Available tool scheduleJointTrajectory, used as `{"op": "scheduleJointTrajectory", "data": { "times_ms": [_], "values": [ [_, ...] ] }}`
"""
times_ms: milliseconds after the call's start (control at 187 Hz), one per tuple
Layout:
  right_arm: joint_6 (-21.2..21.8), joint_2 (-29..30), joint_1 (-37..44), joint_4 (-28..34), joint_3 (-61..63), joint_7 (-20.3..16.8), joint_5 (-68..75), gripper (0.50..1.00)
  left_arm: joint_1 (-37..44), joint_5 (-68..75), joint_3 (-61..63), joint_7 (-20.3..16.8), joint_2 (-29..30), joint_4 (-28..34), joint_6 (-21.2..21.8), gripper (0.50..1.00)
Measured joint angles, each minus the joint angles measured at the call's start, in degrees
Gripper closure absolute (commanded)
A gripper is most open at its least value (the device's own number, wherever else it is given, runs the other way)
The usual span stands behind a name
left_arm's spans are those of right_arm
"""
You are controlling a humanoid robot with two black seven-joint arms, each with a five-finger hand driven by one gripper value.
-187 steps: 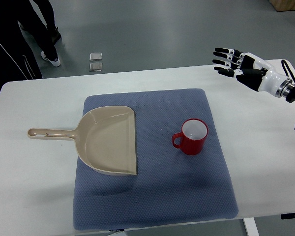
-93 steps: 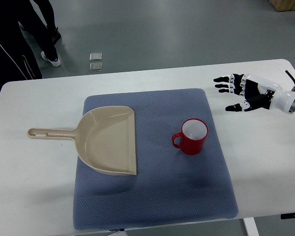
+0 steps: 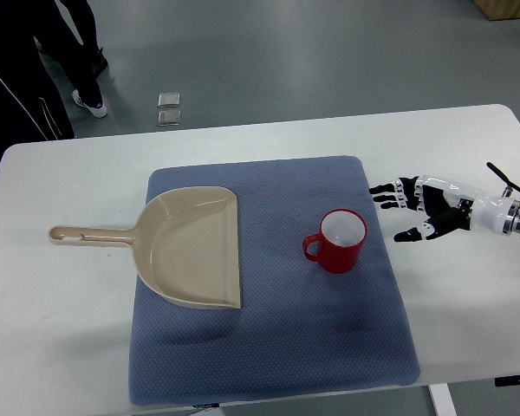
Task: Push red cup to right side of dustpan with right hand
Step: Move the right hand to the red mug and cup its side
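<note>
Lower and nearer than a moment ago, the right hand (image 3: 416, 211) now hangs over the bare table (image 3: 468, 295) just off the mat's right edge, at about the cup's level; the cup and dustpan lie where they were. The cup (image 3: 338, 242) stands upright on the mat (image 3: 269, 347), in its right half and a little above the middle, close to the right edge. The hand is to the cup's right, near but apart from it, with a strip of mat and a strip of table between them. Its fingers (image 3: 386, 192) are spread wide and point left toward the cup, holding nothing; the thumb (image 3: 410, 235) sticks out lower down. Nothing lies between hand and cup.

To the cup's left, across a band of bare mat, the dustpan (image 3: 195, 247) lies flat on the mat's left half, its straight open lip facing the cup and its long handle reaching left past the mat's edge onto the table. Beyond the table's far edge, on the floor, sit two small square plates (image 3: 169, 107), and a person's legs (image 3: 35, 69) show at the far left corner.

The cup is glossy red outside, white inside and looks empty. Its handle points left toward the dustpan.
</note>
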Motion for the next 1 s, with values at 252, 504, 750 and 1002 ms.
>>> {"op": "scheduleJointTrajectory", "data": {
  "times_ms": [252,504,750,1002],
  "values": [
    [-0.01,1.67,-1.26,2.39,0.08,0.0,0.3,0.566,0.0,0.0,0.0,0.0,0.0,0.0,0.01,0.5],
    [-1.18,3.39,-1.91,2.87,0.56,0.0,1.94,0.566,0.0,0.0,0.0,0.0,0.0,0.0,0.02,0.5],
    [-1.6,5.27,-2.73,2.88,0.69,0.0,5.13,0.564,0.0,0.0,0.0,0.0,0.0,0.01,0.02,0.5],
    [-1.65,6.77,-3.64,2.88,0.78,0.0,5.27,0.566,0.0,0.0,0.0,0.02,0.0,0.01,0.02,0.5]
  ]
}}
